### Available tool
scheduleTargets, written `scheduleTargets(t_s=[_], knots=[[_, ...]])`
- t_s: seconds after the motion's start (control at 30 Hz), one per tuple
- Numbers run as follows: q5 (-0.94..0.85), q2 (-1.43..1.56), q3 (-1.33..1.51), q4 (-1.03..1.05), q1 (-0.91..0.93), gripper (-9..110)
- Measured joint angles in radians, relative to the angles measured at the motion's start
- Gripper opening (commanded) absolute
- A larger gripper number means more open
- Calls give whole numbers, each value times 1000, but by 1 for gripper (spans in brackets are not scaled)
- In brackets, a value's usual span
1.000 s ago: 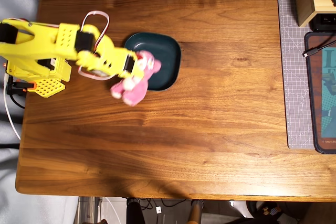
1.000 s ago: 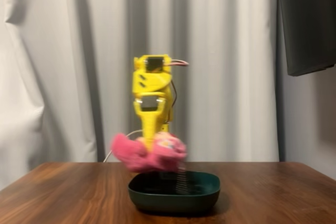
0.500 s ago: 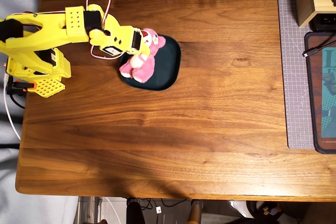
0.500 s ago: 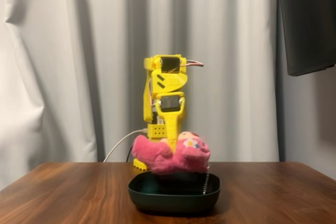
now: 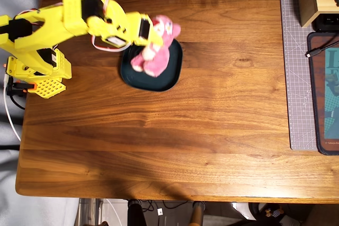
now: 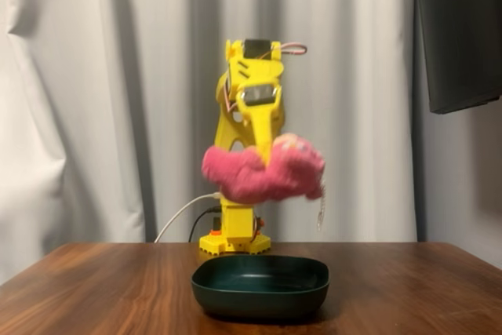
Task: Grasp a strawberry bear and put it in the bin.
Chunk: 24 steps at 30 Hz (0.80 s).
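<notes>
Worktop (image 5: 212,130): dark wood planks, visible grain, slight sheen. Arm: yellow printed plastic with perforated panels, a pink-and-white cable looped over it.

Bin (image 6: 260,286): shallow dark teal dish, rounded-square, smooth raised rim, glossy inside; nothing lies in it in the fixed view.

Strawberry bear (image 6: 263,170): fuzzy pink plush, slightly blurred, lying sideways in the air well above the bin. Head end to the right in the fixed view, with a pale patch; a thin ball-chain hangs from that end. Overhead view: bear (image 5: 156,46) over the bin's (image 5: 172,75) far half.

Gripper (image 5: 150,36): fingers closed on the bear's upper body, carrying it clear of the dish.

Background: pale pleated curtain (image 6: 94,100).
</notes>
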Motion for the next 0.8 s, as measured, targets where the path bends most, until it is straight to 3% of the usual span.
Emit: scheduleTargets(t_s=[0.37,0.8], knots=[[0,0,8,-6,-5,0],[11,-2,307,-101,-121,0]])
